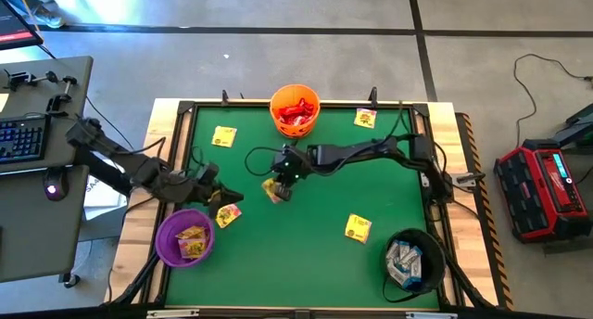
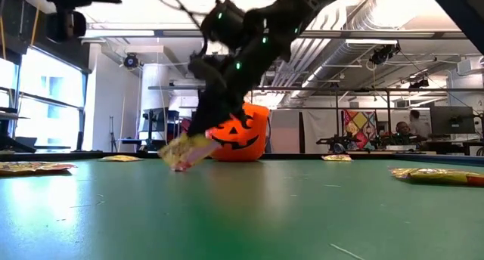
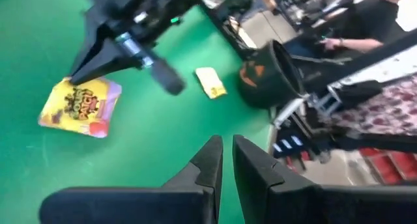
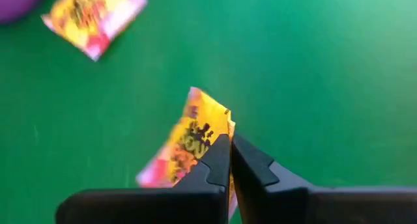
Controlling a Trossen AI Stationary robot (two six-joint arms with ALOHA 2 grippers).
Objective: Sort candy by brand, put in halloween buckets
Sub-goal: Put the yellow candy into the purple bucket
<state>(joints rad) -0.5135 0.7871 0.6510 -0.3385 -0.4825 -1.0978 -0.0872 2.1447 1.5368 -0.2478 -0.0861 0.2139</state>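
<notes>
Green felt (image 1: 315,254) is lying clear around your right gripper (image 4: 229,140), pinching a yellow packet (image 4: 186,142); left gripper (image 3: 227,149), fingers pressed together, is hovering near the purple bucket (image 1: 165,237).

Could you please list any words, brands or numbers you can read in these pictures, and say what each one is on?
One brand can be read with certainty.
Yellow packet in the right claw: "Sour Patch".
Yellow packet on the table: dark logo, blurred.
Orange bucket: only a black pumpkin face, no text.

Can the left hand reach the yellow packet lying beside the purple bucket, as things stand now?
Probably yes. The left hand is empty and sits well above that yellow packet, near the purple bucket, with only bare mat between. The right hand, gripping another packet, is off to the side.
</notes>
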